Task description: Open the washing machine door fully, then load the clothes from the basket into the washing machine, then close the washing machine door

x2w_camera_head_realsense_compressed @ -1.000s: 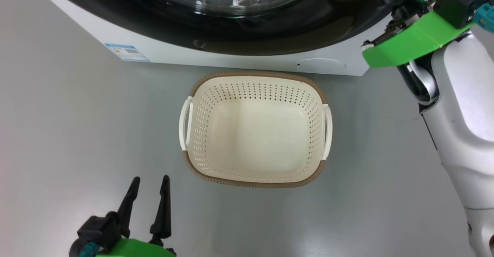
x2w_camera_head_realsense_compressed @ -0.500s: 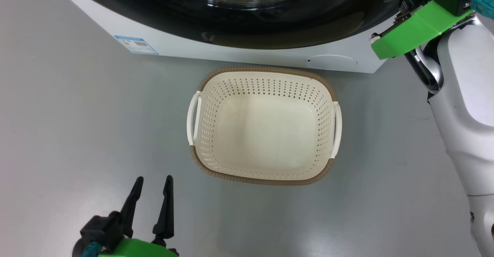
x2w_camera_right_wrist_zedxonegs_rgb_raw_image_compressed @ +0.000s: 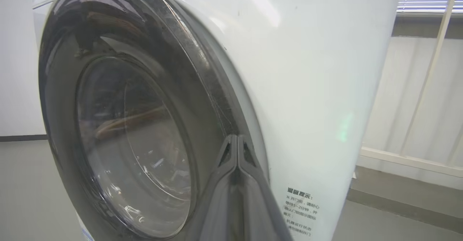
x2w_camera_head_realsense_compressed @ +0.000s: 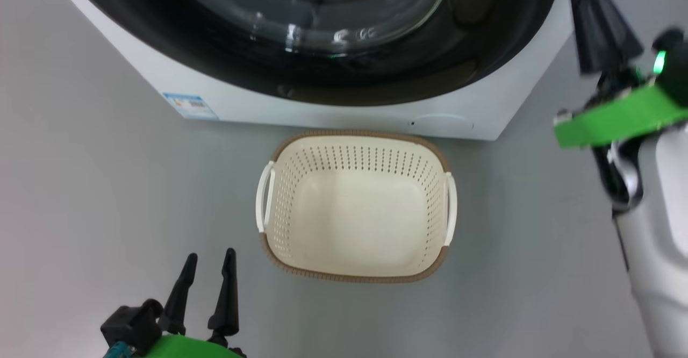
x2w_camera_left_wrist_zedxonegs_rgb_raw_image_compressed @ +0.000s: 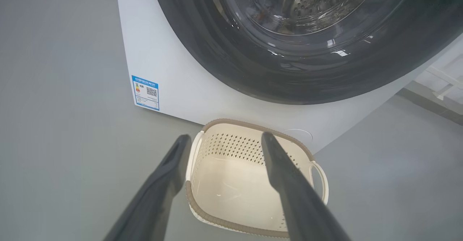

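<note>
The big white washing machine [x2w_camera_left_wrist_zedxonegs_rgb_raw_image_compressed: 152,45] stands on the grey floor [x2w_camera_head_realsense_compressed: 80,186], at the far side of the head view. The washing machine door [x2w_camera_head_realsense_compressed: 322,35] is round, with a wide shiny black rim and a bulging glass window. From the right wrist view it lies flat against the front of the machine, so it looks shut. Through the glass in the left wrist view you can see the steel drum [x2w_camera_left_wrist_zedxonegs_rgb_raw_image_compressed: 318,2] with its little holes. I cannot tell what is inside it. A small blue label [x2w_camera_head_realsense_compressed: 191,105] sits low on the left corner of the machine. The basket [x2w_camera_head_realsense_compressed: 355,159] sits on the floor just in front of the machine, below the door, on the near side. It is cream with many holes, a brown rim and a white handle on each side, and its smooth cream bottom shows. The left claw [x2w_camera_head_realsense_compressed: 210,256] is low at the near left, apart from the basket. Its two dark fingers are spread and hold nothing. The right claw [x2w_camera_right_wrist_zedxonegs_rgb_raw_image_compressed: 237,139] is up at the far right, beside the right edge of the door. Its two fingers are pressed together with nothing between them. Its tip is right by the edge of the black rim, but I cannot tell if it touches. The pale right arm [x2w_camera_head_realsense_compressed: 661,240] comes down the right side of the head view.
</note>
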`<state>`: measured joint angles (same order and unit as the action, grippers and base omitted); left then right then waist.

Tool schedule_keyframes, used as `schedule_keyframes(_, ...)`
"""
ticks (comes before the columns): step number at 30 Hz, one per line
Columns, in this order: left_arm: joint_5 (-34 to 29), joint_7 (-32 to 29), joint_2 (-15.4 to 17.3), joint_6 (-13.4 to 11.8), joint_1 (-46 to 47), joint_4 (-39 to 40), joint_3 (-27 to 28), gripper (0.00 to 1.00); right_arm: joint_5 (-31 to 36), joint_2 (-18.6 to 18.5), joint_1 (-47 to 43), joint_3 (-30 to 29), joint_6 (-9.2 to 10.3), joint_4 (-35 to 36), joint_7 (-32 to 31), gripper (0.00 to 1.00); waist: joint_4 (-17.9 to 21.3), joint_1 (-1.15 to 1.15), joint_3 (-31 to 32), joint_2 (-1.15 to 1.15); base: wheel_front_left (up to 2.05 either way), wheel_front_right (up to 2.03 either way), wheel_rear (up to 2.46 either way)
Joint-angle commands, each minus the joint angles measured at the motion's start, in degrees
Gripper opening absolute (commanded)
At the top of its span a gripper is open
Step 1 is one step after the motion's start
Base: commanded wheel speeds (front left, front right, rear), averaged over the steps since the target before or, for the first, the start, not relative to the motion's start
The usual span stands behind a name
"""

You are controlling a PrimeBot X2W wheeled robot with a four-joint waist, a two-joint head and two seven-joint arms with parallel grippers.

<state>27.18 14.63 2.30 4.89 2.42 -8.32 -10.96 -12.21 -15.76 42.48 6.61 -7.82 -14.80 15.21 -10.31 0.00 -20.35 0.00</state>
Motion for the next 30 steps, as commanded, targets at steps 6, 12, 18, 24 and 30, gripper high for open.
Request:
schedule_keyframes(6, -1.17, 0.37, 0.58, 0.02, -2.2, 0.25, 3.03, 1.0, -0.96, 2.46, -13.08, -1.2, 0.33, 6.88, -0.21, 1.0, 3.76, 0.0, 8.71, 0.0, 0.0, 0.0, 0.0)
schedule_keyframes(12, -3.07, 0.37, 0.58, -0.43, -4.93, 0.8, 3.96, 1.0, -0.6, 3.58, -25.37, -3.54, 0.33, 10.39, -0.21, 1.0, 5.49, 0.0, 14.27, 0.0, 0.0, 0.0, 0.0)
schedule_keyframes(18, -3.82, 0.37, 0.58, -0.31, -7.39, 0.92, 4.36, 1.0, 1.16, 5.3, -36.21, -4.99, 0.33, 13.37, -0.21, 1.0, 6.2, 0.0, 17.41, 0.0, 0.0, 0.0, 0.0)
schedule_keyframes(24, -2.76, 0.37, 0.58, 1.0, -8.68, 1.13, 3.3, 1.0, 2.86, 7.48, -45.34, -6.69, 0.33, 14.85, -0.21, 1.0, 6.24, 0.0, 19.7, 0.0, 0.0, 0.0, 0.0)
schedule_keyframes(30, -4.68, 0.37, 0.58, 1.75, -9.58, 0.7, 3.36, 1.0, 3.44, 10.18, -51.14, -9.29, 0.33, 15.86, -0.21, 1.0, 6.81, 0.0, 20.72, 0.0, 0.0, 0.0, 0.0)
